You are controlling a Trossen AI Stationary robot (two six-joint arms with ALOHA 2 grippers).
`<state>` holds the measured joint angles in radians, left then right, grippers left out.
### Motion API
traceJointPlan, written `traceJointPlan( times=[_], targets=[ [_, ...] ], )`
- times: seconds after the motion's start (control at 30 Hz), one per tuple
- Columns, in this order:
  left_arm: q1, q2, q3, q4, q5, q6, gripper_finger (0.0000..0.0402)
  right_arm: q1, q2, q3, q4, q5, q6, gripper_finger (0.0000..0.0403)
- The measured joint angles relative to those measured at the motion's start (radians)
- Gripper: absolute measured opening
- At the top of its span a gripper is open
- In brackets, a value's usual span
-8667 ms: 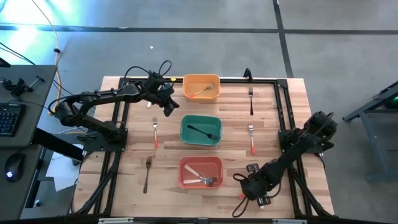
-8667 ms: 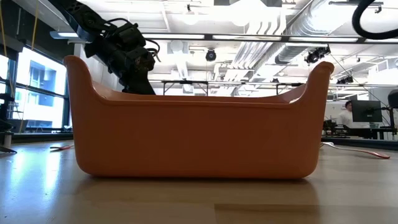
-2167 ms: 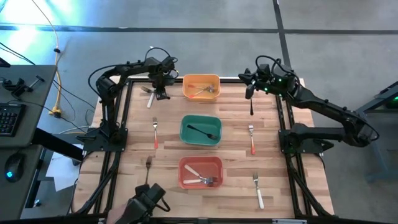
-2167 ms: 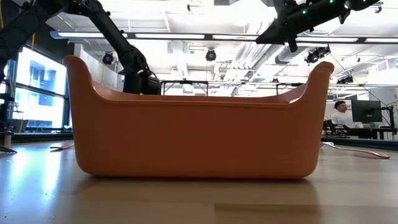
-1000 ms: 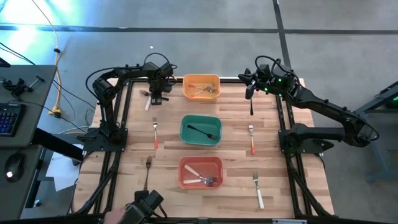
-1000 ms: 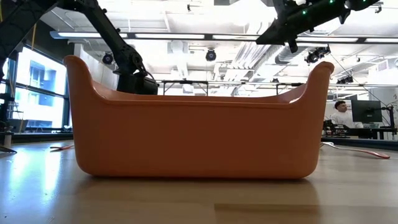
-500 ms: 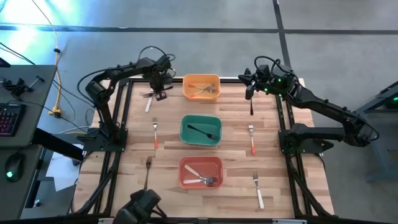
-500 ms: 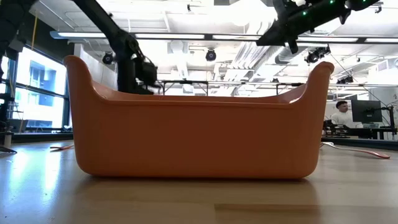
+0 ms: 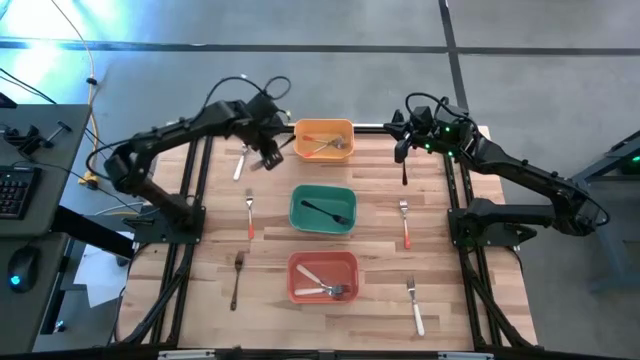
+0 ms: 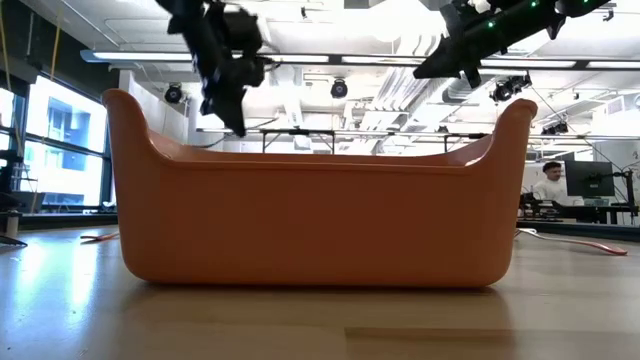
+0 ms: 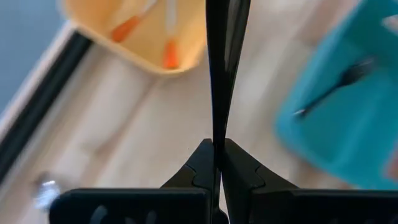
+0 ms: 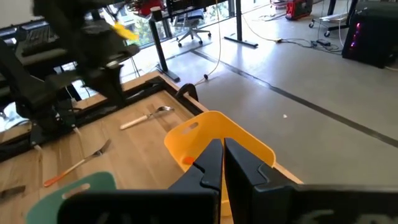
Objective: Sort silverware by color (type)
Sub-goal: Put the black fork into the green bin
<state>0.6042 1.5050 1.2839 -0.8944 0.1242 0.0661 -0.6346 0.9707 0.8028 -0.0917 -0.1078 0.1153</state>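
Observation:
My left gripper (image 9: 267, 157) hangs above the table just left of the orange bin (image 9: 346, 128), shut on a slim black fork (image 10: 236, 112). A white-handled spoon (image 9: 240, 161) lies on the wood beside it. My right gripper (image 9: 400, 146) is shut and holds nothing; it hovers at the far right over a dark fork (image 9: 404, 170) lying on the table. The green bin (image 9: 298, 196) holds a black fork (image 9: 328, 211). White-handled forks lie in the red bin (image 9: 296, 262). My left gripper pinches the black fork between its two fingers; the shaft (image 11: 217, 121) lies crosswise between the fingertips, sticking out to both sides. The fingers point down at a slant. The fork hangs between them, clear of the table; which end they have, I cannot tell.
Loose forks lie on the wood: an orange-handled one (image 9: 249, 213), a dark one (image 9: 237, 278), a red-handled one (image 9: 405, 226) and a white-handled one (image 9: 414, 306). The three bins stand in a row down the table's middle. A black frame borders the table.
My left gripper has risen from the table near the far left corner and swung toward the table's right, up to the orange bin's left side, turning as it went. The black fork has come up with it and now hangs clear of the wood.

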Motion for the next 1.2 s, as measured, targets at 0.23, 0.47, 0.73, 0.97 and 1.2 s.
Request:
traceJointPlan(
  times=[0.23,0.47,0.73,0.97,1.2],
  targets=[
    [-0.222,0.008,0.0,0.115,0.002,-0.229,0.0001,0.0,0.0,0.0,-0.002,0.0,-0.04,0.0],
    [-0.354,0.068,0.001,0.298,-0.004,-0.425,0.0001,0.0,0.0,0.0,-0.007,-0.005,-0.067,0.0],
    [-0.426,0.179,0.001,0.465,-0.038,-0.439,0.0002,0.0,0.0,0.0,-0.035,-0.006,-0.12,0.0],
    [-0.466,0.28,0.001,0.496,-0.042,-0.555,0.0002,0.0,0.0,0.0,-0.063,-0.009,-0.142,0.0],
    [-0.501,0.356,0.001,0.505,-0.055,-0.647,0.0002,0.0,0.0,0.0,-0.088,-0.013,-0.142,0.0]
  ],
)
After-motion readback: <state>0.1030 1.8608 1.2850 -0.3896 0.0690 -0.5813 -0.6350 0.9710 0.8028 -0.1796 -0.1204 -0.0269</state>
